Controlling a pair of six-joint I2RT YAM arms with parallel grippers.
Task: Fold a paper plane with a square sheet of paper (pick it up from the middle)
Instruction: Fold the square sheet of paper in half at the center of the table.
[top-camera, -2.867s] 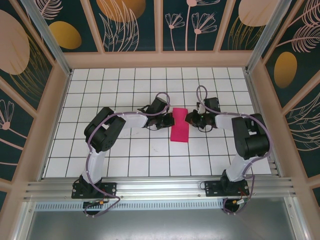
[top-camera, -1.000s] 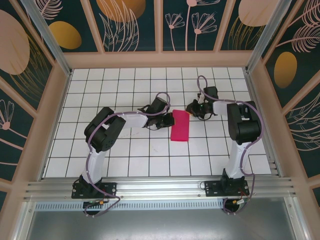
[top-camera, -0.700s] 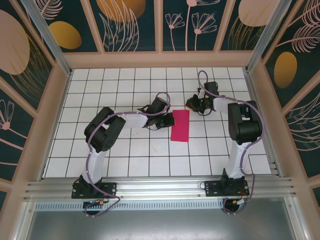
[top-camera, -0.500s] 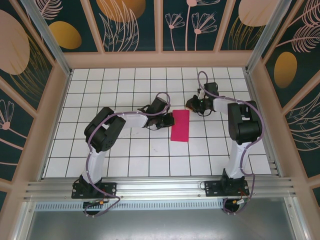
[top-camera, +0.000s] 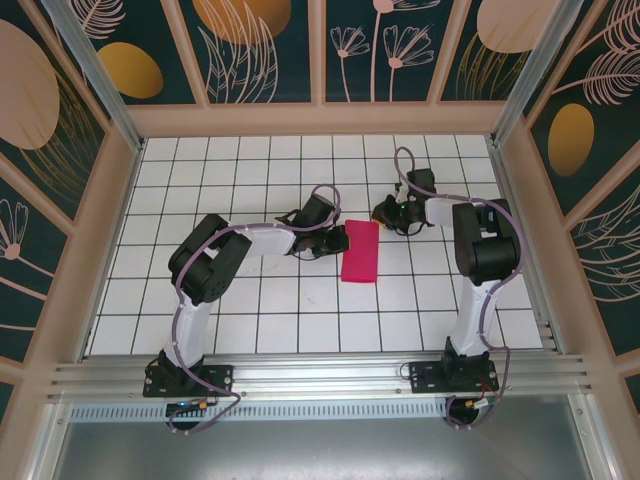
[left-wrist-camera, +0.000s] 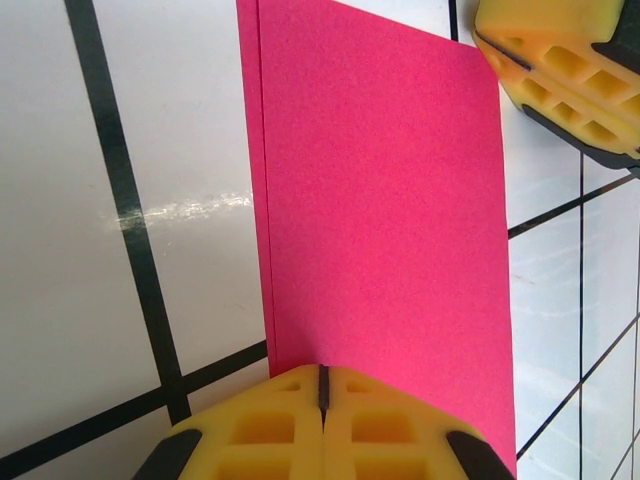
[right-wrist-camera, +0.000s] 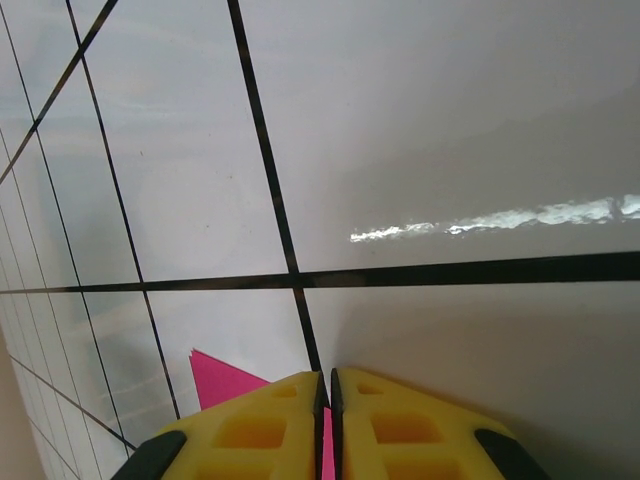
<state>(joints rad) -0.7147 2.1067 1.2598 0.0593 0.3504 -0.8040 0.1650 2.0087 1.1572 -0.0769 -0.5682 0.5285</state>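
The square sheet of paper lies folded into a flat magenta rectangle on the white tiled floor, one long edge showing two layers. My left gripper is shut, its yellow tips resting on the paper's left long edge near the middle. My right gripper is slightly open, low over the floor at the paper's far right corner. In the right wrist view its tips sit over a pointed bit of the paper. Its yellow fingers also show in the left wrist view beside that corner.
Black grout lines cross the white tiled floor. Wooden frame walls with patterned panels close in the back and both sides. Both arms stretch inward from their bases at the near rail.
The paper went from a waisted shape to a flat rectangle. My right gripper left its right edge for the far right corner, then shifted only slightly. The left gripper stayed put.
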